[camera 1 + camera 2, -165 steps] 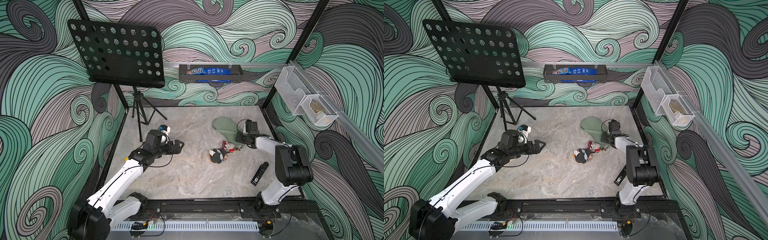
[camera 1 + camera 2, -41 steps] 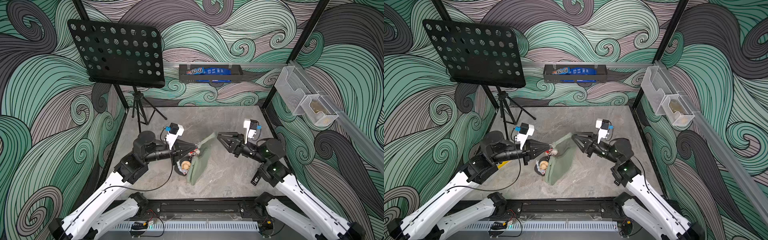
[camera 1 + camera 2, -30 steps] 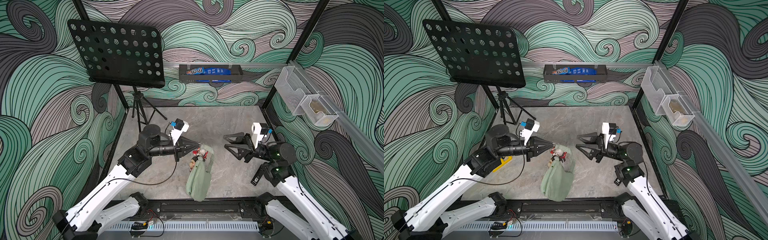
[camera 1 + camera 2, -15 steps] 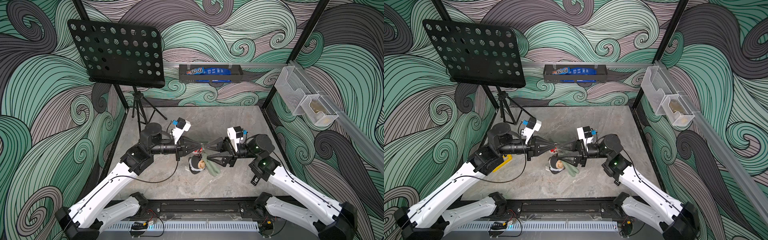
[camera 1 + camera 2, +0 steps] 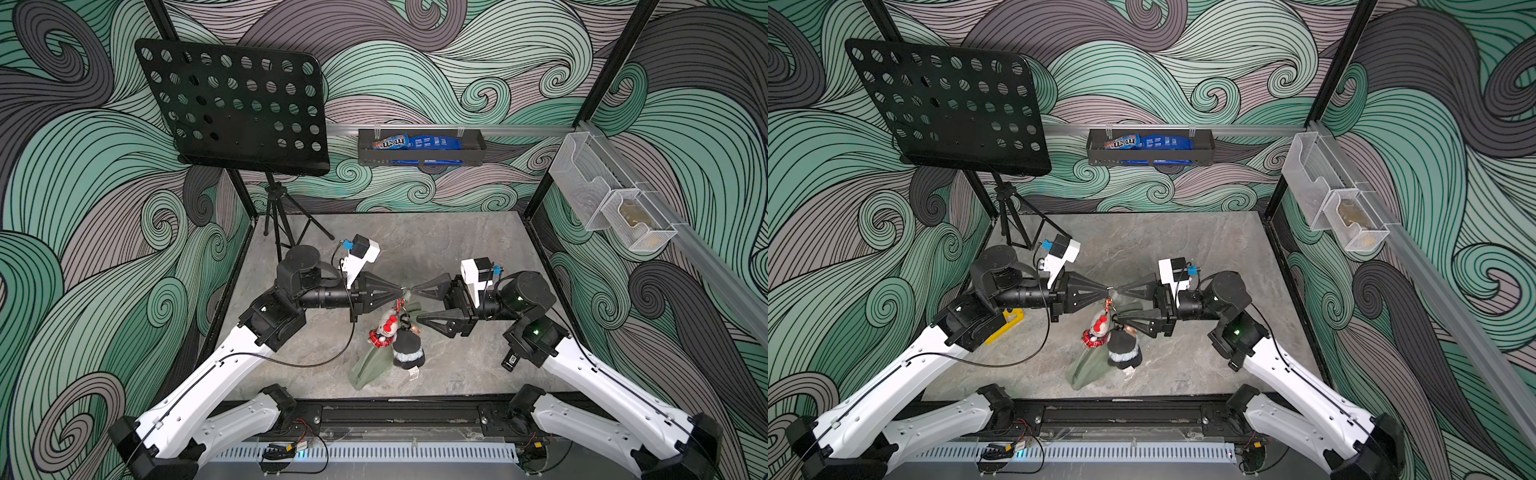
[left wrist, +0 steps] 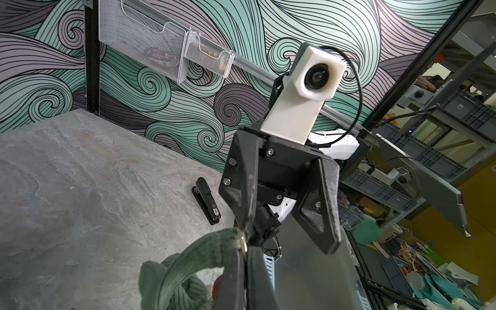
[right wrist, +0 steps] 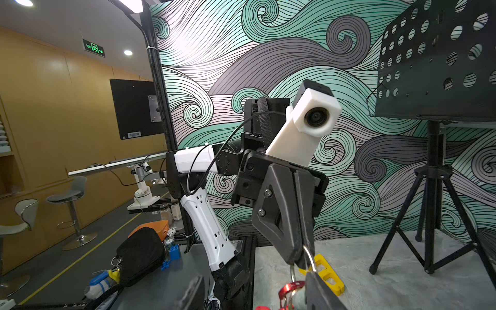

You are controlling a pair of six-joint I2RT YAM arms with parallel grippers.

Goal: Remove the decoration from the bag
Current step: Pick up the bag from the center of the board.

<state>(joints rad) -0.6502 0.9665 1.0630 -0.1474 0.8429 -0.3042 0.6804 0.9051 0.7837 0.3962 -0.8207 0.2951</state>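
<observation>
the left gripper (image 5: 401,289) is clenching its jaws on the small metal ring (image 6: 243,244) at the strap end of the bag (image 5: 368,368). the bag is hanging over the middle of the surface (image 5: 415,245), toward the near edge, and its lower end seems to be brushing the stone. the right gripper (image 5: 414,304) is facing it from the right, jaws spread and holding nothing. one tip is almost touching the ring and the other is reaching in lower, by the plush decoration (image 5: 384,330), two small figures dangling under the red clip (image 7: 288,287).

the likely trouble is the thin pinch. a tug on the clip before its gate is opening could be dragging the ring out of the left jaws and dropping everything. the right jaws could also be closing on strap fabric instead of the clip, since bunched green cloth is sitting right by the left jaws. the two sets of fingertips are crowding one spot and risk knocking together, and the swinging figures may be shifting the clip off line.

nothing else is standing in the way. a stapler (image 6: 205,200) is lying to the right and a yellow tool (image 5: 1005,328) to the left, both well apart from the bag. the music stand (image 5: 232,108) is standing far left, and a wall basket (image 5: 419,160) of candy packets is hanging on the far wall.
</observation>
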